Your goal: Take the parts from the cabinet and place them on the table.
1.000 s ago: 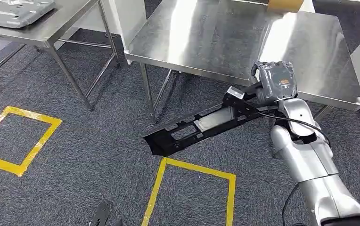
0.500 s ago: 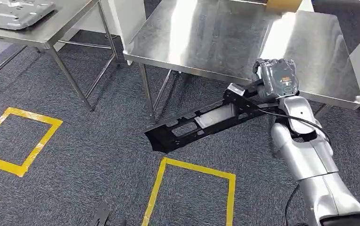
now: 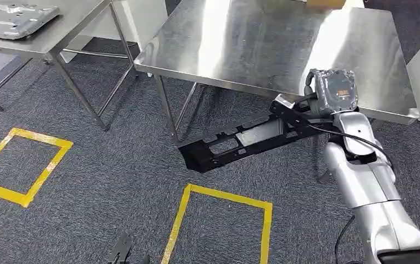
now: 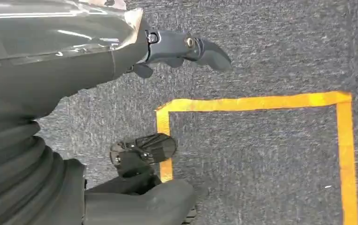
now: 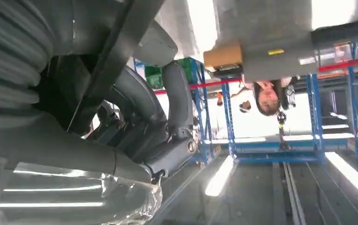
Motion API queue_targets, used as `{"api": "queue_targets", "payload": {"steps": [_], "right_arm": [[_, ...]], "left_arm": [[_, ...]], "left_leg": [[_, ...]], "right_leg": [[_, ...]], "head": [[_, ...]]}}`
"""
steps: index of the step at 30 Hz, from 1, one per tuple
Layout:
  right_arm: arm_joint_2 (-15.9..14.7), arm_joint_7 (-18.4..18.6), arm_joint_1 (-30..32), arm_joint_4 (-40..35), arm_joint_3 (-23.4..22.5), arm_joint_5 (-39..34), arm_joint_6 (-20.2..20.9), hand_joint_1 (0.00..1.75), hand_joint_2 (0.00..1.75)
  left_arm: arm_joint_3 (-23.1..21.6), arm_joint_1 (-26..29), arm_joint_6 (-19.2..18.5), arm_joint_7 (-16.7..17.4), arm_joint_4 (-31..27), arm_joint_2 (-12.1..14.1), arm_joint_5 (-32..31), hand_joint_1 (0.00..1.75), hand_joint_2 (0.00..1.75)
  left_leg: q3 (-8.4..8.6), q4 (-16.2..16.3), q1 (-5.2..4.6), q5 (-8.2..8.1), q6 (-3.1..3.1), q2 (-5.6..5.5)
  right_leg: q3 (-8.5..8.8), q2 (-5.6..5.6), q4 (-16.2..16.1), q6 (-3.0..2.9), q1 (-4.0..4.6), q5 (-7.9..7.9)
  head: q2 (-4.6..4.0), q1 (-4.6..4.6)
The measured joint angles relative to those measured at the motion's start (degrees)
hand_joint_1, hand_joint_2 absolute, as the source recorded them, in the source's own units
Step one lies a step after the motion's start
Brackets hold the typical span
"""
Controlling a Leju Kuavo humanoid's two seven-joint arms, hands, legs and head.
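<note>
1. Fingers of the right hand [image 3: 333, 93] were hidden in the head view behind its grey housing; the right wrist view showed dark fingers [image 5: 177, 108] wrapped round a dark bar of the long black perforated metal bracket [image 3: 246, 138], so the hand grasped that part.
2. Bracket's gripped end was held at the front edge of the bare stainless steel table [image 3: 252, 49], while its far end reached away from the fingers, down and out over the floor, touching nothing.
3. Left hand [image 4: 121, 117] hung over the floor, its dark fingers [image 4: 186, 49] and thick grey thumb spread apart with nothing between them.
4. Yellow tape squares [image 3: 221, 220] marked the grey carpet [image 3: 114, 165] below the bracket's free end and further off to that side.
5. A second steel table [image 3: 59, 38], well apart from the fingers, carried a flat grey metal panel [image 3: 10, 19], cut off by the frame edge.
6. Beyond the right fingers, blurred blue racking [image 5: 317, 117] and a person [image 5: 266, 96] stood in a bright hall.
</note>
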Motion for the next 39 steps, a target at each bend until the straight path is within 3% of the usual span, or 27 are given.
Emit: {"api": "queue_targets", "payload": {"steps": [2,4,6,7,8,10,11,12,13,15,16,17,18,19,20,33,39], "right_arm": [[0.1,0.0,0.1,0.0,0.0,0.1,0.0,1.68,1.75],[0.2,0.0,0.1,-0.1,0.0,0.2,0.0,1.68,1.75],[0.2,0.0,0.5,-0.1,0.0,0.5,0.0,1.68,1.75],[0.3,0.0,0.6,-0.1,0.0,0.6,0.1,1.68,1.75],[0.3,0.0,0.6,-0.1,0.0,0.6,0.1,1.68,1.75],[0.4,0.1,0.6,-0.3,-0.1,0.7,0.1,1.68,1.75],[0.4,0.1,0.6,-0.3,-0.1,0.8,0.1,1.68,1.75],[0.3,0.1,0.6,-0.3,-0.1,0.8,0.2,1.68,1.75],[0.3,0.1,0.7,-0.3,-0.1,0.8,0.3,1.68,1.75],[0.4,0.1,0.7,-0.4,-0.2,0.8,0.3,1.68,1.75],[0.3,0.1,0.9,-0.7,-0.3,0.8,0.3,1.68,1.75],[0.4,0.1,0.8,-0.7,-0.4,0.8,0.2,1.68,1.75],[0.3,0.1,0.4,-0.7,-0.4,0.8,0.3,1.68,1.75],[0.3,0.1,0.4,-0.7,-0.5,0.8,0.3,1.68,1.75],[0.3,0.1,0.4,-0.7,-0.5,0.9,0.4,1.68,1.75],[0.4,-0.1,0.1,-0.4,-0.4,1.7,1.4,1.68,1.75],[0.3,-0.2,-6.1,4.6,-0.4,2.4,3.3,1.68,1.75]], "left_arm": [[0.0,-0.2,0.0,0.0,0.0,0.0,0.0,0.0,1.75],[0.0,-0.2,0.0,0.0,0.0,0.0,-0.1,0.0,1.75],[0.0,-0.2,0.0,0.0,0.0,0.0,-0.3,0.0,1.75],[0.1,-0.2,0.0,0.1,0.0,0.0,-0.3,0.0,1.75],[0.1,-0.2,0.0,0.0,0.0,-0.1,-0.3,0.0,1.75],[0.1,-0.2,0.1,0.1,0.0,-0.1,-0.5,0.0,1.75],[0.1,-0.2,0.1,0.0,0.0,0.5,-0.5,0.0,1.75],[0.1,-0.2,0.2,0.0,0.0,0.1,-0.5,0.0,1.75],[0.1,-0.3,0.2,0.1,0.0,0.1,-0.5,0.0,1.75],[0.1,-0.3,0.2,0.1,0.0,0.0,-0.5,0.0,1.75],[0.1,-0.3,0.2,0.1,0.0,-0.2,-0.5,0.0,1.75],[0.2,-0.4,0.5,0.1,0.0,0.0,-0.5,0.0,1.75],[0.2,-0.4,0.5,0.2,0.0,-0.3,-0.5,0.0,1.75],[0.2,-0.5,0.5,0.2,0.0,-0.3,-0.5,0.0,1.75],[0.2,-0.5,0.5,0.2,0.0,-0.3,-0.5,0.0,1.75],[0.9,-0.5,0.5,0.2,0.0,-0.5,-0.5,0.0,1.75],[0.9,-0.4,-0.2,0.3,0.0,-0.7,-0.9,0.0,1.75]], "left_leg": [[-1.37,3.1,-0.07,-2.04,0.49,-0.07],[-6.04,12.0,-0.85,-5.87,1.12,-0.1],[-10.67,19.1,-1.64,-7.48,2.21,-0.13],[-11.13,18.8,-2.18,-6.27,3.1,-0.25],[-10.32,16.1,-2.91,-4.02,4.29,-0.41],[-6.2,6.9,-4.52,1.16,7.24,-1.13],[-4.72,3.8,-5.52,1.67,9.04,-1.65],[-4.34,3.4,-5.41,1.57,8.92,-0.84],[-4.23,3.2,-5.74,1.61,8.65,-0.69],[-4.14,2.6,-5.92,1.71,8.7,-0.71],[-3.12,1.1,-5.06,2.48,8.17,-0.54],[-2.92,0.7,-5.71,2.66,5.79,-0.81],[-2.89,0.6,-5.46,2.71,5.71,-0.89],[-2.8,0.6,-5.44,2.74,5.83,-0.95],[-2.83,0.6,-5.45,2.7,5.78,-1.04],[-2.94,0.6,-5.73,2.66,6.24,-1.24],[-2.95,0.6,-5.67,2.7,6.29,-1.2]], "right_leg": [[0.15,0.1,-0.1,-0.71,0.21,-0.05],[0.25,0.18,-0.1,-0.95,0.72,-0.2],[0.37,0.23,-0.1,-1.59,1.73,-0.38],[0.53,0.31,-0.1,-1.76,2.24,-0.49],[0.73,0.42,-0.1,-1.97,2.8,-0.63],[1.26,0.63,-0.2,-2.38,3.71,-0.9],[1.35,0.64,-0.2,-2.56,3.43,-1.05],[1.32,0.73,-0.2,-2.61,4.55,-1.11],[1.24,0.73,-0.2,-2.64,4.11,-1.15],[1.38,0.69,-0.7,-2.58,3.98,-1.11],[1.18,0.53,-0.8,-2.64,4.55,-1.18],[2.24,0.23,-1.9,-2.57,4.21,0.03],[2.71,0.38,-2.3,-3.66,4.61,-0.72],[2.71,0.41,-2.3,-4.2,4.55,-0.69],[2.82,0.35,-2.3,-4.24,4.46,-0.72],[2.72,0.21,-2.5,-3.96,3.98,-0.58],[2.67,0.21,-2.5,-3.94,4.02,-0.56]], "head": [[0.0,-0.39],[0.0,-0.57],[0.0,-0.72],[0.0,-0.72],[0.0,-0.72],[0.0,-0.72],[0.0,-0.51],[0.0,-0.31],[0.0,-0.44],[0.0,-0.55],[0.0,-0.57],[-0.02,-0.39],[0.0,-0.24],[0.0,-0.48],[0.0,-0.17],[0.0,-0.33],[0.0,-0.31]]}}
